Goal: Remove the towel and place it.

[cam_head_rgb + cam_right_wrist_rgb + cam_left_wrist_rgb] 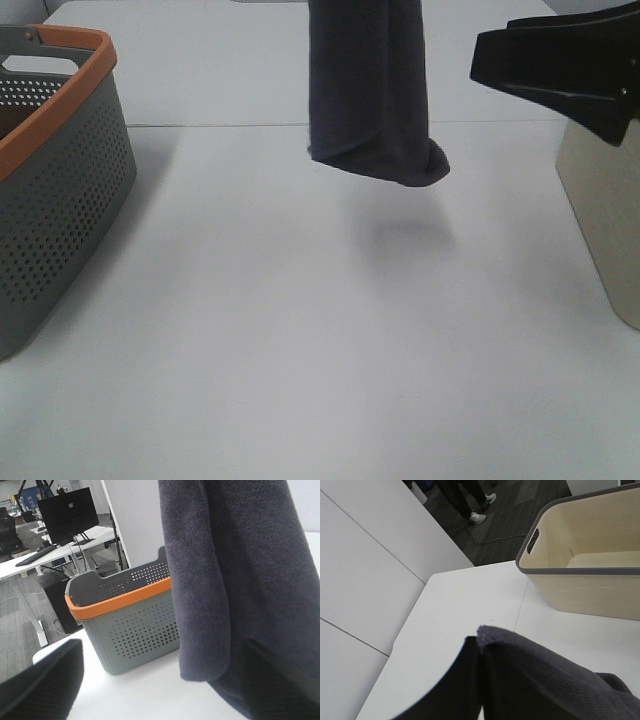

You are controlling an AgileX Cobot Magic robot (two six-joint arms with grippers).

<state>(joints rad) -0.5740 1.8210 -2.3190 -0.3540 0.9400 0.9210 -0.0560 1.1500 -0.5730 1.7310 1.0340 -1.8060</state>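
Observation:
The dark charcoal-grey towel [370,90] hangs folded in the air over the middle of the white table [300,330], its lower end clear of the surface. Its top runs out of the exterior view. In the left wrist view my left gripper [480,680] is shut on the towel [545,680], with one black finger [460,685] pressed against the cloth. My right gripper [478,58] is open, to the right of the towel and pointing at it. In the right wrist view the towel [235,570] hangs just ahead of the gripper's spread fingers [45,680].
A grey perforated basket with an orange rim [60,200] stands at the table's left edge and also shows in the right wrist view [135,625]. A beige bin with a grey rim [605,210] stands at the right and shows in the left wrist view [590,580].

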